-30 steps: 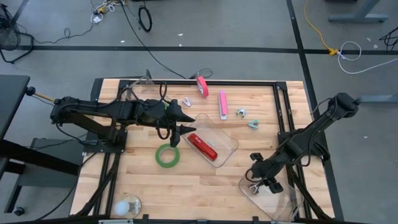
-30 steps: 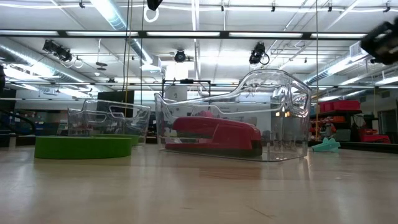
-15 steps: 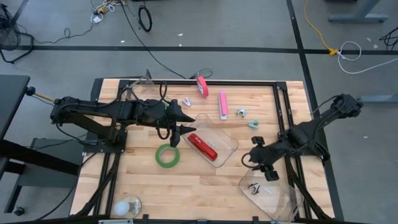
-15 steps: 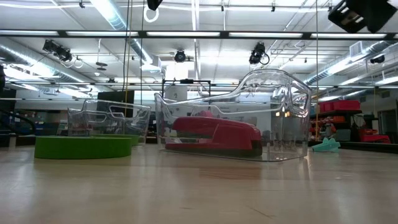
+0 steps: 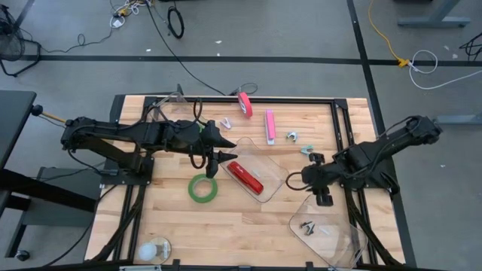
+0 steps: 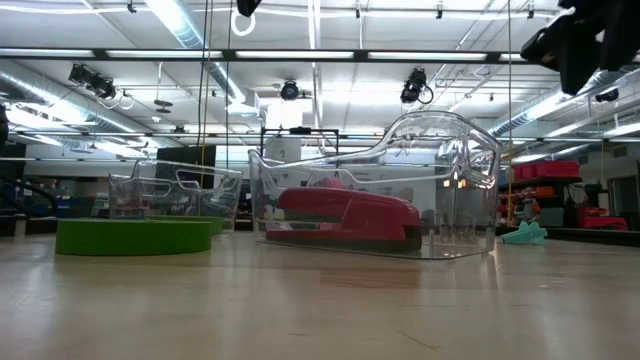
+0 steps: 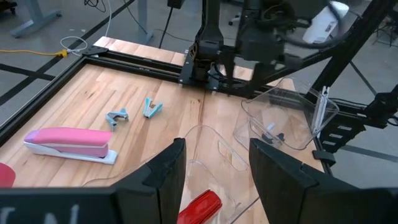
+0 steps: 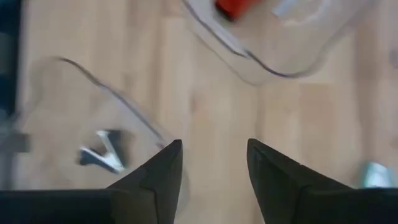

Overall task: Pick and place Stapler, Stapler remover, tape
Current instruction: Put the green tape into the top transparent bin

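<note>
Your right hand hangs above the counter with its fingers apart and nothing between them. It sits between two clear containers: the clear tray in the middle of the counter, and a second clear bin at the counter's near right corner. In that corner bin lies a small metal stapler remover.

Your left hand hovers over the middle of the counter, also with its fingers spread and empty. Just beside it, inside the clear tray, lies the red stapler. Below the left hand, flat on the wood, rests the green tape roll.

Farther back you find a pink stapler lying on the counter, with two small staple removers next to it: a grey one and a teal one. Another pink item sits at the far edge. A third clear container stands at the far left of the counter.
</note>
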Controlling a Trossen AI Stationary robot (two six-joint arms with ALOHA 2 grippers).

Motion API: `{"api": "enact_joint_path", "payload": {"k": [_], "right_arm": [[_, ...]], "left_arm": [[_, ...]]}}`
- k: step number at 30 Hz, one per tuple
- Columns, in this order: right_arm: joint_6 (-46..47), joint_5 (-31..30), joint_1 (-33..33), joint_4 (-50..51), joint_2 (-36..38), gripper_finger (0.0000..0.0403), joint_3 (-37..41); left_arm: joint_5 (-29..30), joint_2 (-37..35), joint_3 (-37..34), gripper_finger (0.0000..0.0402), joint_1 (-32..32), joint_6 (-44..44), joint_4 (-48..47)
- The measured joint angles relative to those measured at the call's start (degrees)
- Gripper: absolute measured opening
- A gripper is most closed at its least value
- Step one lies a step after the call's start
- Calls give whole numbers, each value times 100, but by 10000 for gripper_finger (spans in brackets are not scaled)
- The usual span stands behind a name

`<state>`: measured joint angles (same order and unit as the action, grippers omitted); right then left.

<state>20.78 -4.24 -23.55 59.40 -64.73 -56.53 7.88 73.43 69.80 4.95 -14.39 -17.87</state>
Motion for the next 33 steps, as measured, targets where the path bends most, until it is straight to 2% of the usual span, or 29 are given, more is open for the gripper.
{"api": "enact_joint_path", "payload": {"k": [8,23,33], "right_arm": [[-329,-248,527,603,0,181,-2],[-545,-384,1019,670,0,181,-4],[-546,-384,1029,623,-2,181,-7]], "left_arm": [[-1,0,0,179,-2,-1,0],[-104,-6,0,179,-2,-103,-38],[-663,-160,-4,179,202,-407,-1296]]}}
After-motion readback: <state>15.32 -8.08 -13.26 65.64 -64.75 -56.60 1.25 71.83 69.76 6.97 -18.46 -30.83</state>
